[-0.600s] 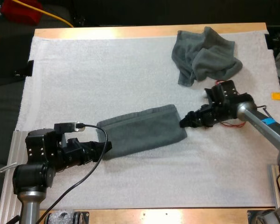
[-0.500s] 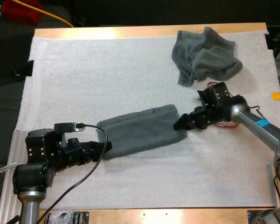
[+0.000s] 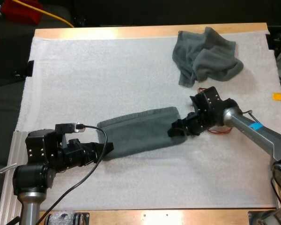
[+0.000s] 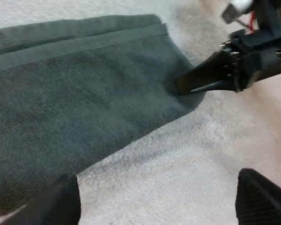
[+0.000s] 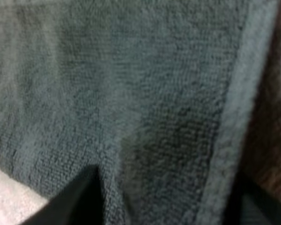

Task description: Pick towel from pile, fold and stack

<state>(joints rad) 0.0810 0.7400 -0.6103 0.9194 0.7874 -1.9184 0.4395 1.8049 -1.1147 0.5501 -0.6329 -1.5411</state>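
Note:
A dark grey-green towel (image 3: 140,133), folded into a long band, lies slantwise at the mat's middle. My left gripper (image 3: 105,149) is raised over its near-left end; in the left wrist view the left gripper (image 4: 159,206) is open, fingers wide apart, and the towel (image 4: 75,103) reaches toward one finger. My right gripper (image 3: 174,131) is over the towel's right end. Seen from the right wrist, the right gripper (image 5: 164,201) is open, with towel cloth (image 5: 131,93) spread under and between its fingers. A crumpled towel (image 3: 203,54) lies at the mat's far right.
The white mat (image 3: 84,79) covers the wooden table (image 3: 131,32). Bare mat stretches across the far left and along the near edge. From the left wrist, the right gripper (image 4: 196,80) points at the folded towel's far corner.
My right gripper has moved left from just beside the towel's right end to over that end. The left arm and both towels have stayed put.

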